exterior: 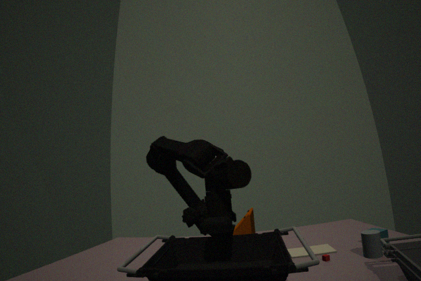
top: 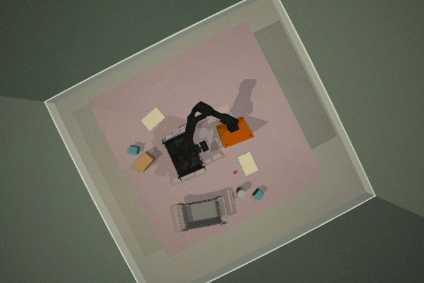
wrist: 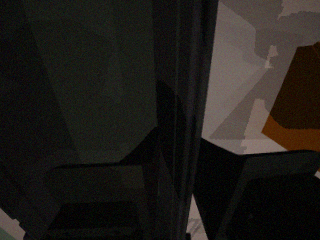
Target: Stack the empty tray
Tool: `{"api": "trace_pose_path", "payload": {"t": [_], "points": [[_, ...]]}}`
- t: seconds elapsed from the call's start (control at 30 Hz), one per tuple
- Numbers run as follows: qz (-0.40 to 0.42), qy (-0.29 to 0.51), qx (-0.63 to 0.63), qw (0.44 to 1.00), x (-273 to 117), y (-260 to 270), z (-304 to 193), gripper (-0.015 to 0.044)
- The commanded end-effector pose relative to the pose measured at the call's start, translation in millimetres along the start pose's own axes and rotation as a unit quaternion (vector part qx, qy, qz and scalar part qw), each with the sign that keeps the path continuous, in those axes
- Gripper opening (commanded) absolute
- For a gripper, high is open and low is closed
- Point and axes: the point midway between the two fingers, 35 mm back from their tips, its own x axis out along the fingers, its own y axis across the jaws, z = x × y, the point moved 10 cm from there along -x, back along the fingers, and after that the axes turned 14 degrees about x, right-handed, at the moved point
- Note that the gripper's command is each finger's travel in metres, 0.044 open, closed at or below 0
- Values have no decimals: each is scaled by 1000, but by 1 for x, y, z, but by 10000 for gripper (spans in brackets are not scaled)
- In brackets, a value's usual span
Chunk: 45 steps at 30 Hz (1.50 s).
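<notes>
A black tray (top: 173,157) (exterior: 258,254) (wrist: 100,75) stands left of the arm's base. Its two wire bars are swung out over its ends, one (top: 170,133) (exterior: 135,254) at the far end and one (top: 193,177) (exterior: 304,241) at the near end. I cannot make out what is inside it. My gripper (top: 195,151) (exterior: 217,237) (wrist: 167,131) reaches down at its long side and is shut on that side wall. A grey tray (top: 202,226) (exterior: 404,257) of the same kind lies apart, nearer the table's front edge.
An orange plate (top: 241,136) (exterior: 245,225) (wrist: 295,135) lies under the arm's base. Two cream slabs (top: 153,118) (top: 248,163), a tan block (top: 144,162), two teal cubes (top: 133,150) (top: 258,193), a grey cylinder (top: 240,192) (exterior: 371,243) and a small red cube (top: 235,172) (exterior: 325,257) lie around. A pale wall stands around the table, clear of its edges.
</notes>
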Motion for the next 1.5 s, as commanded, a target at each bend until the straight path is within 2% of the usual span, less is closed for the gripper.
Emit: {"api": "trace_pose_path", "payload": {"t": [0.0, 0.7, 1.0, 1.47], "points": [[-11, -7, 2, 1000, 6, -1, 4, 0], [-1, 0, 0, 1000, 1, 0, 0, 0], [-11, -7, 2, 1000, 14, -3, 6, 0], [-11, -7, 2, 1000, 14, -3, 6, 0]]}}
